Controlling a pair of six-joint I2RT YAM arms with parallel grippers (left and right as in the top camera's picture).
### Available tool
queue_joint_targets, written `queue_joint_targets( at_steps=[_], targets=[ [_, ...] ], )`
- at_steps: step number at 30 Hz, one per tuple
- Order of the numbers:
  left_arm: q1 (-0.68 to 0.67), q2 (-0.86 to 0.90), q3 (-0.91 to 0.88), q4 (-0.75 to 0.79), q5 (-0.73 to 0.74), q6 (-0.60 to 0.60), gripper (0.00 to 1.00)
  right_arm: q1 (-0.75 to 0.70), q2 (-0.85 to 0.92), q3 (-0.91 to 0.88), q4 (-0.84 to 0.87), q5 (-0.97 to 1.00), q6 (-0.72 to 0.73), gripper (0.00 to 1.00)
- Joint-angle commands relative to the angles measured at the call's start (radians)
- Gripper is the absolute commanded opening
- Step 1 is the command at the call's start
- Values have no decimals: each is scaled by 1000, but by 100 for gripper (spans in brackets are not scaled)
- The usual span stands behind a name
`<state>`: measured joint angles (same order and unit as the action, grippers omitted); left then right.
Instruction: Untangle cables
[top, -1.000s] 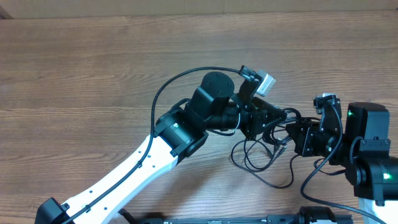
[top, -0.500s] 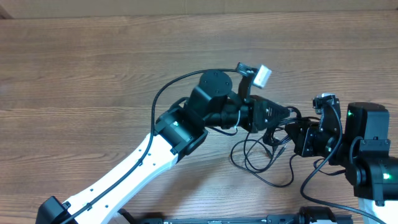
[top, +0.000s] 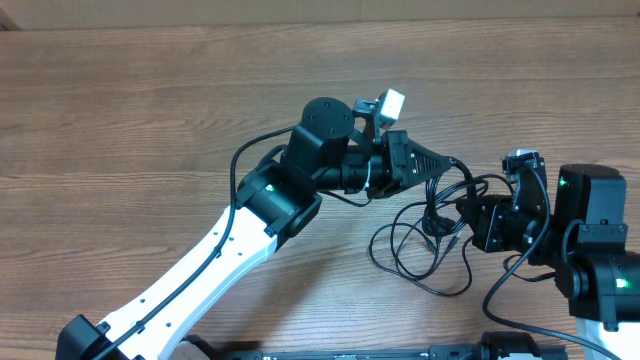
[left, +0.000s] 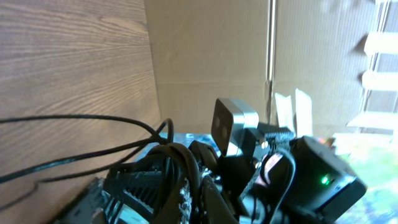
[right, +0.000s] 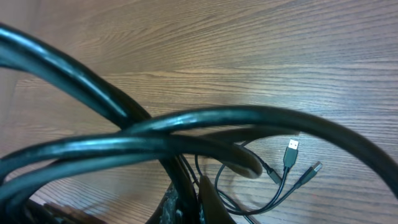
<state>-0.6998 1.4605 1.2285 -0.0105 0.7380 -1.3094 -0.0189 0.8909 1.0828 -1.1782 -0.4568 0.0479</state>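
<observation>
Several thin, glossy black cables (right: 249, 116) (looped, tangled) on wood-grain table (right: 249, 37)

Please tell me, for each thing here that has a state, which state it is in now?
cables: tangled, bunched between the two grippers, loops lying on the table
left gripper: shut on the cables
right gripper: shut on the cables
USB plug: unplugged, lying on the table

Thin black cables (top: 430, 232) lie tangled in loose loops.
</observation>
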Motion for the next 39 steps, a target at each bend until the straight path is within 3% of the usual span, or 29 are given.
queue_joint_targets(
  at_steps=[1, 16, 25, 29, 31, 33, 35, 37, 39],
  targets=[
    [33, -9, 18, 24, -11, -111, 4, -2, -4, -3, -13, 37, -13, 4],
    [85, -9, 18, 23, 40, -322, 4, -2, -4, -3, -14, 37, -13, 4],
    [100, -9, 18, 3, 45, -274, 5, -2, -4, -3, -13, 37, -13, 4],
    [99, -9, 18, 2, 40, -146, 18, -2, -4, -3, -17, 37, -13, 4],
    [98, -9, 18, -18, 41, -62, 34, -2, -4, -3, -13, 37, -13, 4],
    [97, -9, 18, -48, 45, 30, 61, -2, -4, -3, -10, 37, -13, 4],
    [98, -9, 18, -97, 45, 116, 80, -2, -4, -3, -12, 37, -13, 4],
    [98, -9, 18, -146, 44, 156, 94, -2, -4, -3, -13, 37, -13, 4],
    [97, -9, 18, -183, 44, 187, 98, -2, -4, -3, -14, 37, -13, 4]
  ],
)
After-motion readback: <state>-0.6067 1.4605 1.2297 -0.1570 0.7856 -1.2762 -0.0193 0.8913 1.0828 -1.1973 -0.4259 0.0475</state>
